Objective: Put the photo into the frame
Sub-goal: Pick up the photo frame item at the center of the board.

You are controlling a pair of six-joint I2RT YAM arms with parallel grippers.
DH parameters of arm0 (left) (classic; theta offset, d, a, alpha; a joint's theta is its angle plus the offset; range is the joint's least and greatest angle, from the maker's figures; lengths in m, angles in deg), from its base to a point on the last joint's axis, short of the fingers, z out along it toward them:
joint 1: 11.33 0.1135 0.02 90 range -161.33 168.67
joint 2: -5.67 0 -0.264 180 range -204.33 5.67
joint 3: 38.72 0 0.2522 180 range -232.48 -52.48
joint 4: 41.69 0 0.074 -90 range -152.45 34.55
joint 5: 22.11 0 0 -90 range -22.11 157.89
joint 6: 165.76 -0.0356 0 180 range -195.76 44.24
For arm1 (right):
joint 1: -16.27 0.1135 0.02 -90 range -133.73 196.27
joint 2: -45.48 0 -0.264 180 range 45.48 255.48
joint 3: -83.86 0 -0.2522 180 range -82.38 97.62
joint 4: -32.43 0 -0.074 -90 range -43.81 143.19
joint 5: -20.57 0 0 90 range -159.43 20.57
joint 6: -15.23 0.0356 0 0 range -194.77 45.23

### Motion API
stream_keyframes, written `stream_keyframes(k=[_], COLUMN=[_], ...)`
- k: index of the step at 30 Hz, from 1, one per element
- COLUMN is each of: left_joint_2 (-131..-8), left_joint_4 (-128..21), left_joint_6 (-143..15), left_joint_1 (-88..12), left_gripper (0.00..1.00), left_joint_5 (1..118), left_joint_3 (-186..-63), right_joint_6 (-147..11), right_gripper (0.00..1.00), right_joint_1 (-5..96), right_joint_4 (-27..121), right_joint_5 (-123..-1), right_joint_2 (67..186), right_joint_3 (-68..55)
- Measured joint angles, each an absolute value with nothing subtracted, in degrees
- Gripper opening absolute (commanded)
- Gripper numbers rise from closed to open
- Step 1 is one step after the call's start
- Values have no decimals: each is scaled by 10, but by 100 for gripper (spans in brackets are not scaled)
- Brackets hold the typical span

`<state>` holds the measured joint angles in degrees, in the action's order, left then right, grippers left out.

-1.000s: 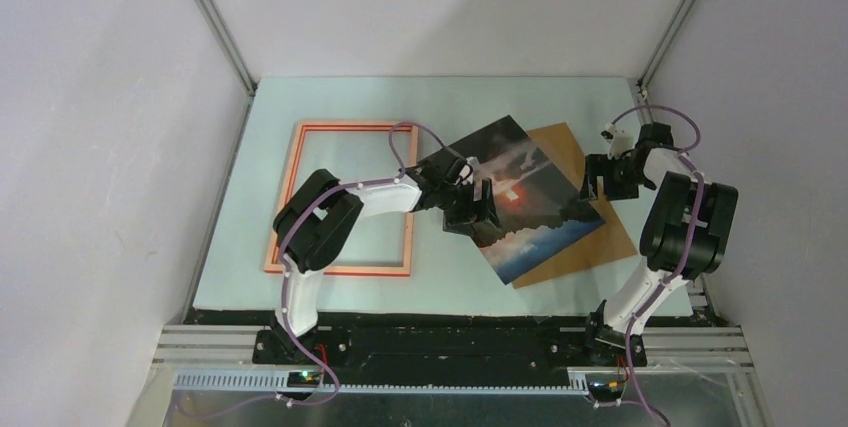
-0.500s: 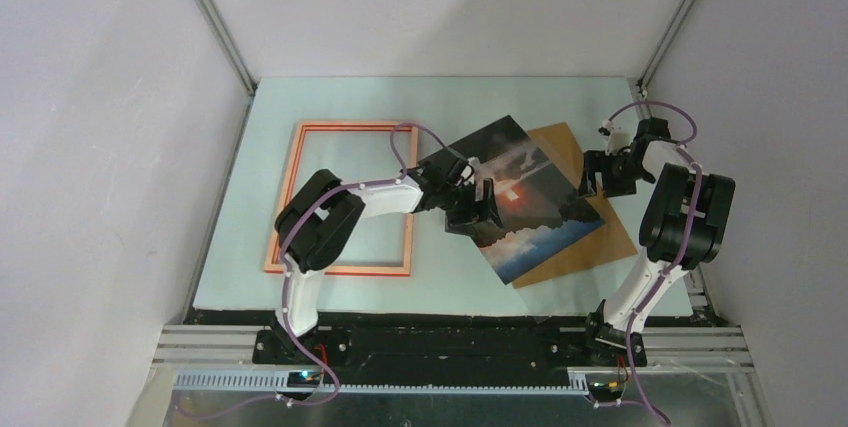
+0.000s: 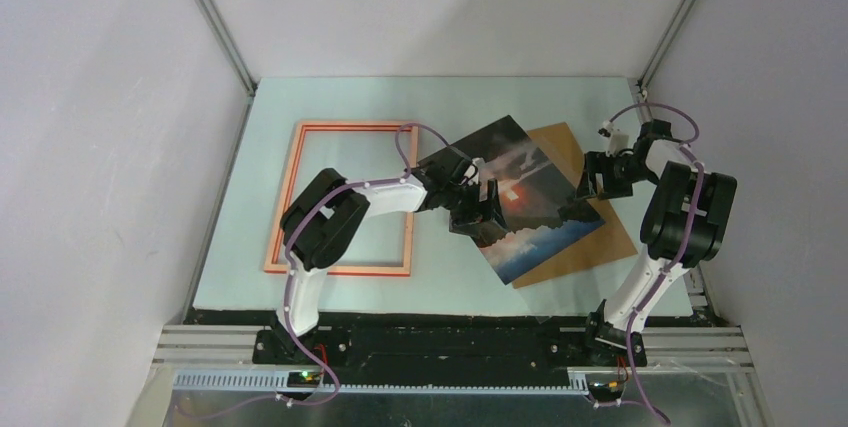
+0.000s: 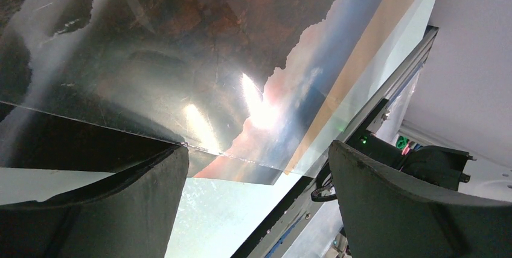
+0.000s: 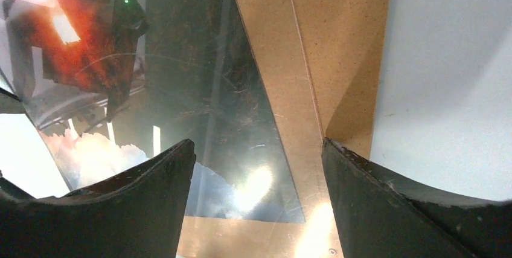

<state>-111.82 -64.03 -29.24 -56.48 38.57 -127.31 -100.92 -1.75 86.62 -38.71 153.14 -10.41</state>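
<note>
Jaws apart, the left gripper (image 3: pixel 478 213) and right gripper (image 3: pixel 592 180) are flanking the thin, glossy photo (image 3: pixel 535 209), probably slippery and best pinched by an edge.

- frame (image 3: pixel 350 126) lies left on the table (image 3: pixel 330 97)
- photo (image 3: pixel 540 217) right of it, on top of backing board (image 3: pixel 606 239)
- board sticks out right of the photo

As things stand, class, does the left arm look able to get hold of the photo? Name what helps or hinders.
Probably yes. The left tool stands open at the left edge of the photo though a clear sheet lies over most of it; the right tool is at the opposite side.
</note>
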Motion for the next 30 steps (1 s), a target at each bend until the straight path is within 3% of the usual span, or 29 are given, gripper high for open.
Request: stream_keyframes(k=[30], left_joint_2=[-1123], left_joint_4=[-676], left_joint_6=[-342], left_joint_1=[-540], left_gripper=[93], left_joint_5=[372], left_joint_3=[-1289], right_joint_6=[-1096], right_gripper=[64], right_joint_1=[-122], right_joint_4=[1036], right_joint_5=[-202], right_joint_2=[1517], right_joint_3=[-97])
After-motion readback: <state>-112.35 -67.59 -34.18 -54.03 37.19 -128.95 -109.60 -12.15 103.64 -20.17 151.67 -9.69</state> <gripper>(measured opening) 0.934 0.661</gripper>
